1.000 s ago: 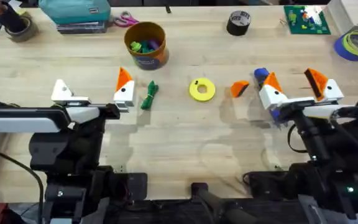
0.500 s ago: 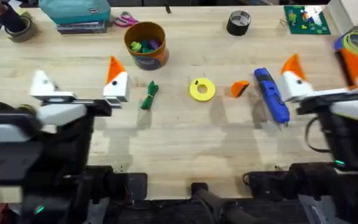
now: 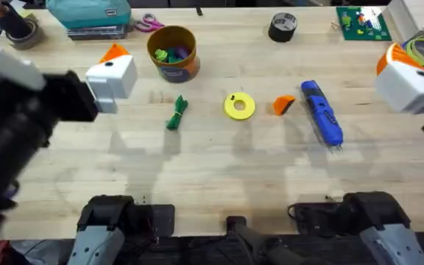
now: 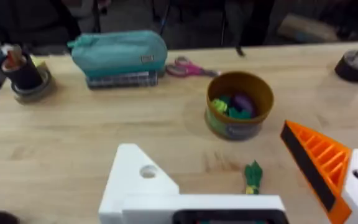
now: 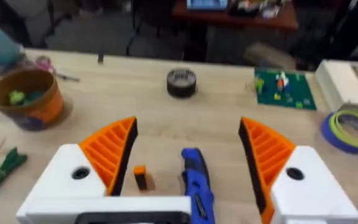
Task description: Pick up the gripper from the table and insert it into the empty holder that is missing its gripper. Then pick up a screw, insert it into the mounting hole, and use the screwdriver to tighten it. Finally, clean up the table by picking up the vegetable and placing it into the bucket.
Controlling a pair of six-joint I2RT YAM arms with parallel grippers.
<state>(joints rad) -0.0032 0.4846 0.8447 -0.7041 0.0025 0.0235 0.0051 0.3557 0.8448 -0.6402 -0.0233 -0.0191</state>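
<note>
Orange ribbed wedge gripper (image 3: 283, 104) lies loose on the worktop, right of centre, just left of the screwdriver (image 3: 322, 112) and apart from it. Screwdriver: slim bright blue, flat on the wood, running diagonally, its far end toward the back edge and its thin metal bit toward the front edge. Holder (image 4: 138, 182): white angular block with a pointed top and a round mounting hole, no orange pad on it. Vegetable (image 3: 177, 113): dark green, slim, twisted, lying left of centre. Bucket (image 3: 172, 53): orange-brown tub, upright near the back edge behind the vegetable, multicoloured toys inside.
</note>
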